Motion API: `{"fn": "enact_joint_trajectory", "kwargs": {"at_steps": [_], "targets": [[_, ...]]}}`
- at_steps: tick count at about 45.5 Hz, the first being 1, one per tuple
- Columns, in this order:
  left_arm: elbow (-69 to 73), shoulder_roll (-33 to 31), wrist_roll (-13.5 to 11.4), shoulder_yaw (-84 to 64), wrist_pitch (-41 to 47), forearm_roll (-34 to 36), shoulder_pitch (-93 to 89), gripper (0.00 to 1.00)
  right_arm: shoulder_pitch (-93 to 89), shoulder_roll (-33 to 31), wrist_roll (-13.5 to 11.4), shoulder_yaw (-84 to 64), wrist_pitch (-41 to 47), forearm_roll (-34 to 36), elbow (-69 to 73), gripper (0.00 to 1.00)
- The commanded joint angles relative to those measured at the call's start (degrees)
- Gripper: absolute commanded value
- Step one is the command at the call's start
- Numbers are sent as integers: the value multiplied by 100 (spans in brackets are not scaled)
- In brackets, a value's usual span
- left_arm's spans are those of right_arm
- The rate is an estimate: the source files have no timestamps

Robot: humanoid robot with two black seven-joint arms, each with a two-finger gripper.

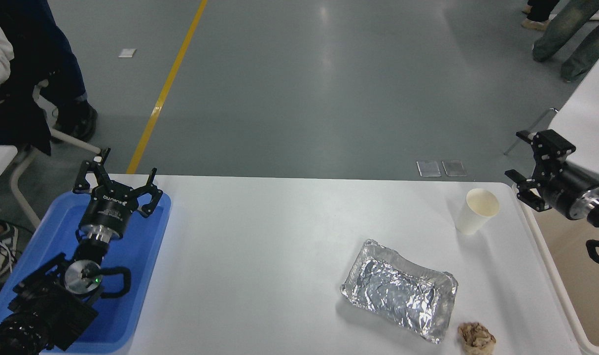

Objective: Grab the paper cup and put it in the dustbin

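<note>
I see paper cup (477,211) upright, far right of table; right gripper (525,165) spread wide beside it, above dustbin (550,276), nothing held. Left gripper (116,183) wide, parked over blue tray (146,276).

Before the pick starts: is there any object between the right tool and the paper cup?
Nothing visible. The paper cup stands upright near the table's right edge, with only bare table between it and the open right tool. The foil tray lies nearer the camera.

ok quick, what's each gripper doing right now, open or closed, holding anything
Left gripper: open, empty, parked above the blue tray.
Right gripper: open, empty, over the dustbin, right of the paper cup and not touching it.
</note>
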Motion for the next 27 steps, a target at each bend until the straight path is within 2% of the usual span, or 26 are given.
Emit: {"fn": "enact_joint_trajectory", "kwargs": {"at_steps": [1, 11, 19, 27], "targets": [[0, 0, 9, 0, 0, 3, -9, 100, 1561, -243, 0, -2385, 161, 4, 356, 100], [0, 0, 9, 0, 0, 3, -9, 100, 3327, -138, 0, -4634, 820, -5, 638, 100], [0, 0, 9, 0, 0, 3, -9, 100, 5076, 415, 0, -6701, 1514, 4, 1077, 100], [0, 0, 0, 0, 0, 3, -9, 100, 6071, 1320, -35, -7625, 2999, -39, 1130, 100]]}}
